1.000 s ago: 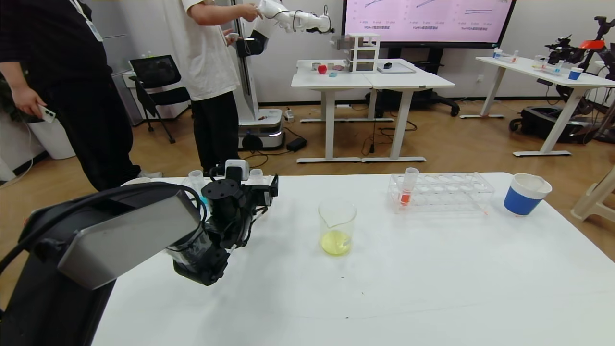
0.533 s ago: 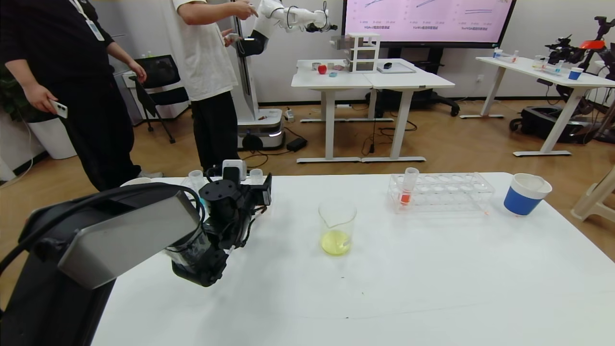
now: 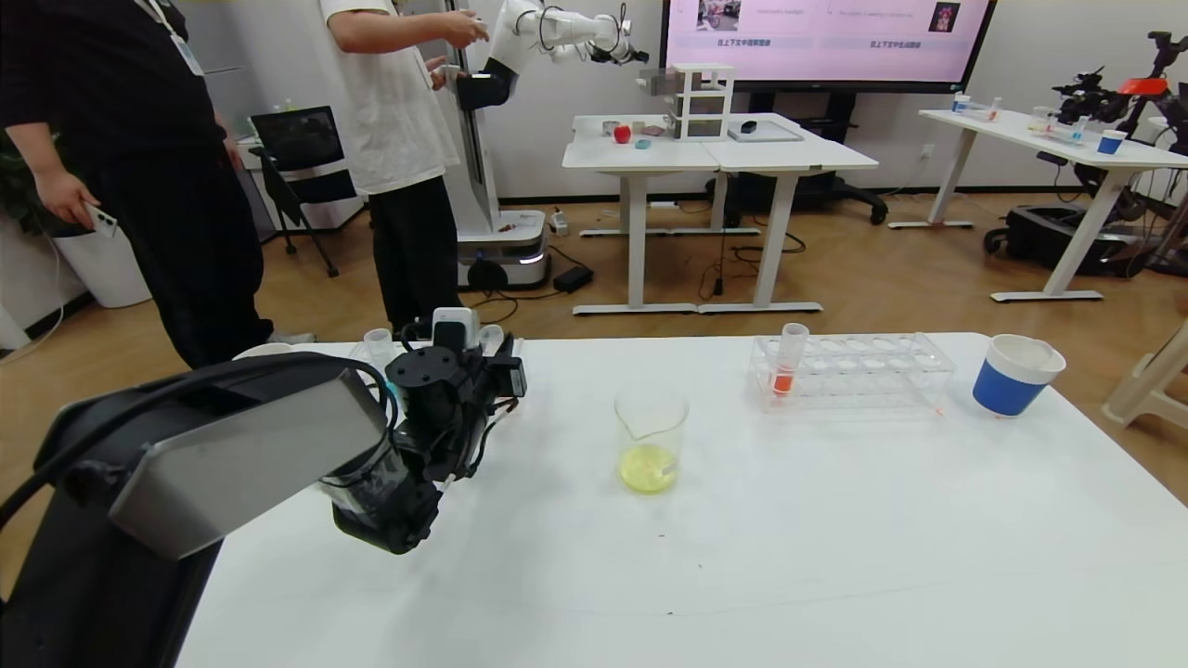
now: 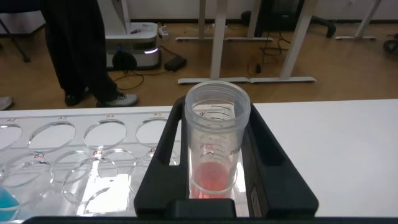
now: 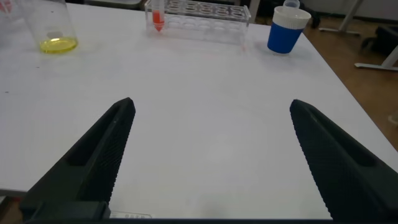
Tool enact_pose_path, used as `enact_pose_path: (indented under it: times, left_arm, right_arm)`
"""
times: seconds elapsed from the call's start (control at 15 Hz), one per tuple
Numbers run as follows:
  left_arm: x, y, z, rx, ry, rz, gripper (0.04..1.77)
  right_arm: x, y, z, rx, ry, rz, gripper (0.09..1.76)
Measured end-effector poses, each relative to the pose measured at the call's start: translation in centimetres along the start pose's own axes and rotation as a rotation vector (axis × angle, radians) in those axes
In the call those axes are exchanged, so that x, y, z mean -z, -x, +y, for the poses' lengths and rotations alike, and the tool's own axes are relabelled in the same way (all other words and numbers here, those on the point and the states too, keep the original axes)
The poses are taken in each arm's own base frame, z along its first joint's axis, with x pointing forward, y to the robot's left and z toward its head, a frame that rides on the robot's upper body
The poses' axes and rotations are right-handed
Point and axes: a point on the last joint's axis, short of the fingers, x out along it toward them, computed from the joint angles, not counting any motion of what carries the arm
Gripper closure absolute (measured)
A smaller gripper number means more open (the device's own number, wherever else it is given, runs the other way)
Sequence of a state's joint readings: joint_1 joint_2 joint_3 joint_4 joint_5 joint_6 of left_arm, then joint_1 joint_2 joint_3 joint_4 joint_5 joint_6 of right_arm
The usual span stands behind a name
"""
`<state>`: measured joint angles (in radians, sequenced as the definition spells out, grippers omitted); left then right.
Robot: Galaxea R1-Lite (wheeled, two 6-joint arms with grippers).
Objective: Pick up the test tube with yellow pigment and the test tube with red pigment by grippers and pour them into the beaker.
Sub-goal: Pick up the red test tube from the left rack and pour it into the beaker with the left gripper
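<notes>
In the left wrist view my left gripper (image 4: 217, 112) is shut on an upright clear test tube (image 4: 217, 155) with a little orange-red liquid at its bottom, over a clear rack (image 4: 62, 134). In the head view this gripper (image 3: 506, 371) is at the table's far left. The beaker (image 3: 651, 441) stands mid-table with yellow liquid in it; it also shows in the right wrist view (image 5: 53, 28). Another red-pigment tube (image 3: 787, 366) stands in the right rack (image 3: 863, 371). No tube with yellow liquid shows. My right gripper (image 5: 211, 106) is open and empty over bare table.
A blue-and-white paper cup (image 3: 1016, 374) stands at the far right beside the right rack. The left rack holds a tube with cyan liquid (image 4: 6, 202). Two people stand beyond the table's far left edge.
My left gripper has closed on the tube. The beaker, right rack and cup have not moved.
</notes>
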<state>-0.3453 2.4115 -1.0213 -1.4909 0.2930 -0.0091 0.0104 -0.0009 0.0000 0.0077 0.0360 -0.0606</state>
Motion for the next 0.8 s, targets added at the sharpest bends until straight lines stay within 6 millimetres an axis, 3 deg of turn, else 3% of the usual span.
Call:
enact_pose_path:
  times: [0.27, 0.6, 0.8]
  left_arm:
    - [-1.9, 0.0, 0.1, 0.006, -0.009, -0.001, 1.31]
    - [-6.9, 0.5, 0.2, 0.026, -0.013, 0.006, 1.31]
    - [-8.9, 1.0, 0.0, 0.043, -0.021, -0.008, 1.31]
  right_arm:
    - [0.0, 0.0, 0.0, 0.000, 0.000, 0.000, 0.11]
    - [0.0, 0.0, 0.0, 0.000, 0.000, 0.000, 0.11]
    - [0.0, 0.0, 0.0, 0.000, 0.000, 0.000, 0.11]
